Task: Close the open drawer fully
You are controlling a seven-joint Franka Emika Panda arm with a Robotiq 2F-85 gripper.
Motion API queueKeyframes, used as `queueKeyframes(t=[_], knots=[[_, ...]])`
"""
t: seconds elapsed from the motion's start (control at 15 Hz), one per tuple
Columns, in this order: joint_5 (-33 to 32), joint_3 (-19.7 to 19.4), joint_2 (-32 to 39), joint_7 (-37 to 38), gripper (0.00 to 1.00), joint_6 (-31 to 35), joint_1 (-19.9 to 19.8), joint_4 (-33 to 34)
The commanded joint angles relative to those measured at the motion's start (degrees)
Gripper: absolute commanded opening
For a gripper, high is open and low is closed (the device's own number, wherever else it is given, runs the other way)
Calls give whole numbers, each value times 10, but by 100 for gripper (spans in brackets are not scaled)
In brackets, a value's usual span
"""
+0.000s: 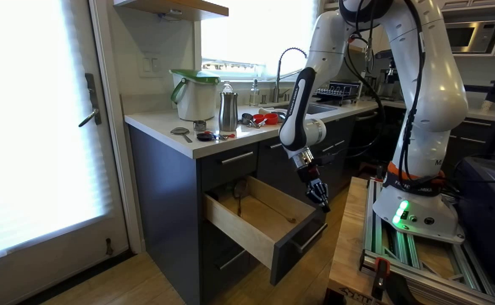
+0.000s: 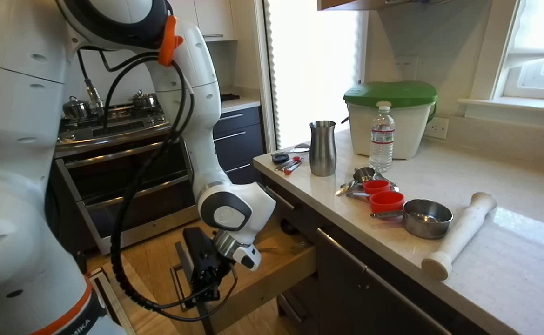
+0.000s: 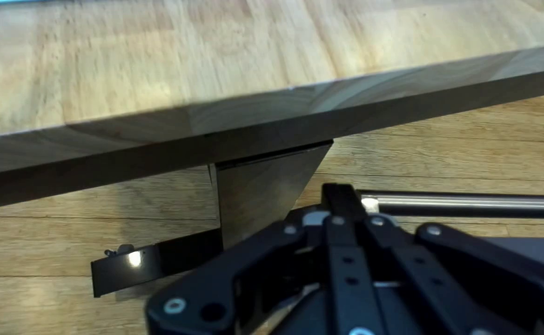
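Observation:
The drawer (image 1: 298, 241) is pulled out below the counter, with a dark front, silver bar handle (image 1: 313, 237) and pale wood box (image 1: 241, 228). It also shows in an exterior view (image 2: 272, 284), its front partly hidden by my gripper. A dark utensil (image 1: 239, 190) and a thin wooden stick lie inside. My gripper (image 1: 325, 208) points down at the far end of the drawer front. In the wrist view its fingertips (image 3: 341, 187) are together with nothing seen between them. They overlap the end of the handle (image 3: 467, 204); I cannot tell whether they touch it.
The wooden robot table (image 3: 183, 60) edge lies close opposite the drawer front; it also shows in an exterior view (image 1: 349, 224). The counter (image 1: 162, 123) above carries a steel cup (image 1: 228, 112), a green-lidded bin (image 1: 196, 97) and measuring cups. A cable (image 2: 127, 209) hangs along my arm.

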Motion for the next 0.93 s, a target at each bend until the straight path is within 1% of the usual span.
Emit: queueKeyframes(t=[0.0, 0.4, 0.6, 0.87], knots=[[5, 14, 0, -16, 0, 42, -15, -8], [21, 37, -22, -53, 0, 117, -32, -28], [50, 64, -31, -88, 0, 169, -58, -41], [112, 119, -43, -147, 0, 253, -114, -61]])
